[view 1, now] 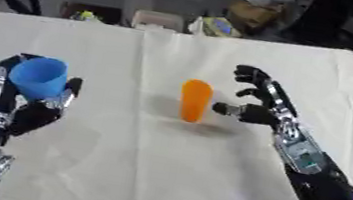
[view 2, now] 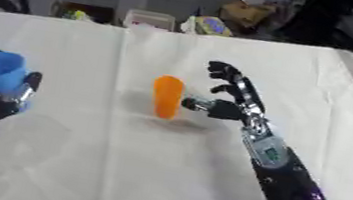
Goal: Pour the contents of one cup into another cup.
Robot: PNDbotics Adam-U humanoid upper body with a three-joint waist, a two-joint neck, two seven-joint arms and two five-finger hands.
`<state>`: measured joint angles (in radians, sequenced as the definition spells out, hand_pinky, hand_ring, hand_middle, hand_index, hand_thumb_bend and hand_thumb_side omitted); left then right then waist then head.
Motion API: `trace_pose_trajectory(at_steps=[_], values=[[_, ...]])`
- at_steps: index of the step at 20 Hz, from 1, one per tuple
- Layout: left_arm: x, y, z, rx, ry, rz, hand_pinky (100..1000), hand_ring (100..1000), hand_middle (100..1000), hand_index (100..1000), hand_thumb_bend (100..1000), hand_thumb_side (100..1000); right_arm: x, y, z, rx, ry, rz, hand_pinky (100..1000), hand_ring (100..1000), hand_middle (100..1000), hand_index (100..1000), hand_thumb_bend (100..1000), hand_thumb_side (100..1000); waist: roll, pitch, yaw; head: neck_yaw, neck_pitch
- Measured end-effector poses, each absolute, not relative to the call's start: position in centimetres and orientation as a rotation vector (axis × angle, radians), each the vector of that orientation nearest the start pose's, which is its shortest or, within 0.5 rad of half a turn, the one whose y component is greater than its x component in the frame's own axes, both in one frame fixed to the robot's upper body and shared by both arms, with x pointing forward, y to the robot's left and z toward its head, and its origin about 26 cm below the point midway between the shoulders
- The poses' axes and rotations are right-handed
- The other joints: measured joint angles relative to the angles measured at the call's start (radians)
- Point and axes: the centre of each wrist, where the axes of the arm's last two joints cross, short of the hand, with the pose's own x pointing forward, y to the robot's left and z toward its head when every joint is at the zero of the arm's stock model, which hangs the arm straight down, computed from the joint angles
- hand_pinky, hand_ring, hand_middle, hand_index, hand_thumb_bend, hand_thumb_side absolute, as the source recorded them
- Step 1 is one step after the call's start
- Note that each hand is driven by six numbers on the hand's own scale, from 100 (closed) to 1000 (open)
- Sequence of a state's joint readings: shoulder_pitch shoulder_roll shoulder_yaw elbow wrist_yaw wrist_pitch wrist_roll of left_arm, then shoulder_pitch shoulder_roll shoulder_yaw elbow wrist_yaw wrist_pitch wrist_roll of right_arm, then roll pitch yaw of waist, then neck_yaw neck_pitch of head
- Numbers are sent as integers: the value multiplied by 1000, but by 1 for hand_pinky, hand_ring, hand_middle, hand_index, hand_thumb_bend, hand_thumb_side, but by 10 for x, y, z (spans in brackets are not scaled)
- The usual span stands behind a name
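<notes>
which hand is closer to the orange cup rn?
Right. The right hand is open just beside the orange cup, not touching. The left hand is far off, holding the blue cup.

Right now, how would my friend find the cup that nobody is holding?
Look at the big white table. Near its middle, just left of the robot's open right hand, stands the orange cup, tall and narrow. The blue cup is wider and is held up in the left hand.

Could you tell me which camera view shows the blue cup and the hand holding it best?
The left eye view: the blue cup and the left robot hand sit well inside the frame. In the right eye view they lie at the left edge, the hand partly cut off.
</notes>
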<state>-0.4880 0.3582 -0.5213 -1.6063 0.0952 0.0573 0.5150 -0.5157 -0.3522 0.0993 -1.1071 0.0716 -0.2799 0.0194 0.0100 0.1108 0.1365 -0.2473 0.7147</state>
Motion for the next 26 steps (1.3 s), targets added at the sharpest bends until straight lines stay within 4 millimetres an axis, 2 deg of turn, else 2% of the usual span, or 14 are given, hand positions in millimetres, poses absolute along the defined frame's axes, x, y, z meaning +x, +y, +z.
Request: trace_pose_trajectory(at_steps=[7, 17, 26], values=[[340, 150, 116, 135, -1978, -326, 246, 202, 162, 442, 169, 100, 412, -281, 47, -194, -1831, 596, 622, 815, 764, 857, 895, 284, 2, 0, 6, -10, -4], [339, 146, 120, 118, -1985, -325, 246, 202, 161, 441, 164, 100, 416, -273, 41, -174, -1809, 633, 620, 809, 760, 856, 893, 282, 1, 2, 13, -13, -4], [339, 144, 120, 108, -1985, -332, 246, 202, 160, 441, 160, 100, 420, -258, 36, -137, -1799, 668, 619, 806, 759, 856, 893, 282, 1, 2, 17, -22, -5]])
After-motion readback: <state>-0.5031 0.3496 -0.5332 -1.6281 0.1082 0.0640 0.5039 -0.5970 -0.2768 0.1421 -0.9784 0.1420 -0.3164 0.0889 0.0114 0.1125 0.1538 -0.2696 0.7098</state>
